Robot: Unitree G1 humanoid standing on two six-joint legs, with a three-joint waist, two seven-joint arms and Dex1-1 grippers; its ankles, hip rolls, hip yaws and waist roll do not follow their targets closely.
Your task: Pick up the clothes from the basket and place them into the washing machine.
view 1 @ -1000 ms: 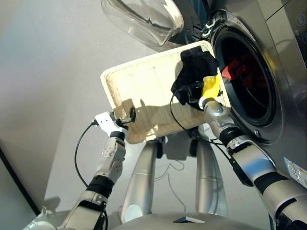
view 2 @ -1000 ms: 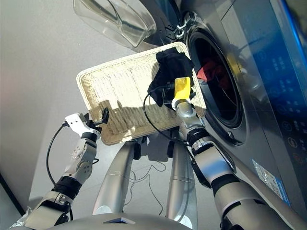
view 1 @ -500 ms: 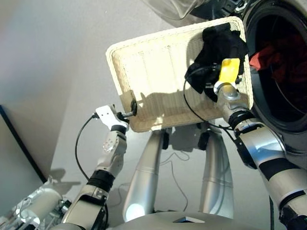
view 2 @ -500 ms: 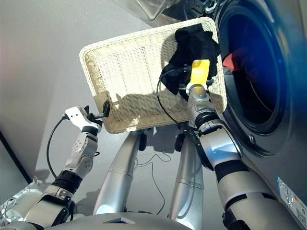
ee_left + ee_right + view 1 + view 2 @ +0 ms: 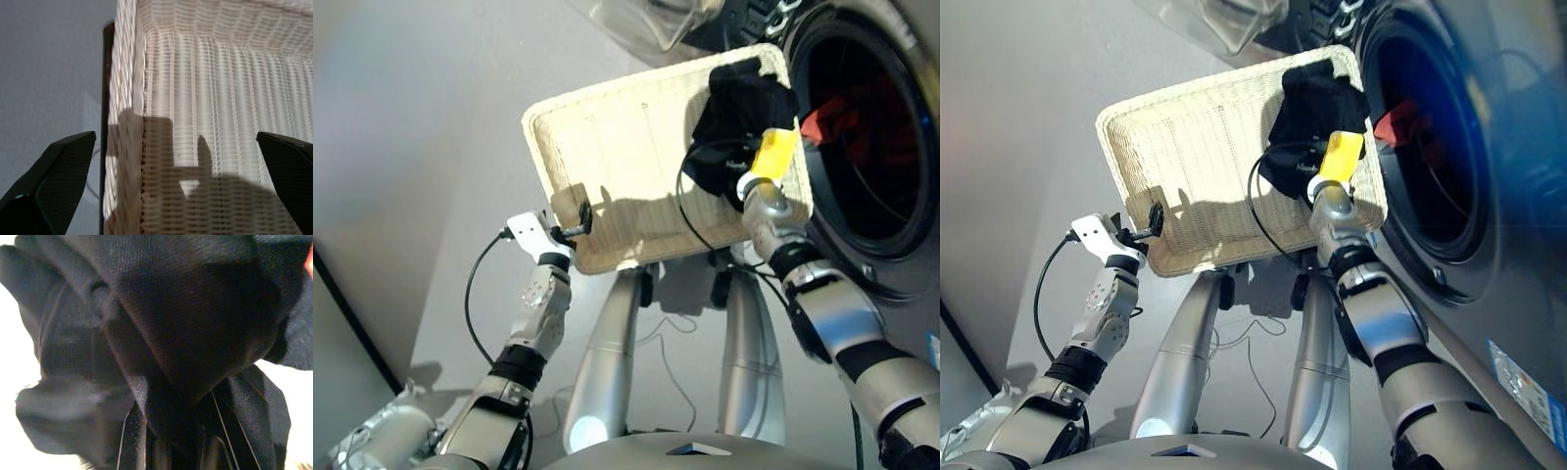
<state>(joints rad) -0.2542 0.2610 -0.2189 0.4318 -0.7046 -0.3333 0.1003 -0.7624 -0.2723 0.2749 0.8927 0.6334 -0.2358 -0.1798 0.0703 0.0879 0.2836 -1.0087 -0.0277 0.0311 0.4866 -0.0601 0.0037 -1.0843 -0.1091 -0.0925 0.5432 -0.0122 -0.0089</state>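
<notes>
No legible txt anywhere. Sticker (image 5: pixel 1519 375) on washing machine (image 5: pixel 1489 196) front, approx 4 o'clock of porthole (print too small to read).

A plain pale grey floor (image 5: pixel 421 147) fills the scene, lit by strong sunlight that throws hard-edged shadows. A dark panel (image 5: pixel 342 323), perhaps a piece of furniture, cuts across the lower left corner. A thin cable (image 5: pixel 671 352) trails on the floor.

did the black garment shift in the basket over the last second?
No clear shift. The black garment still sits at the basket corner nearest the washing machine opening, right gripper on it; only the camera moved.
</notes>
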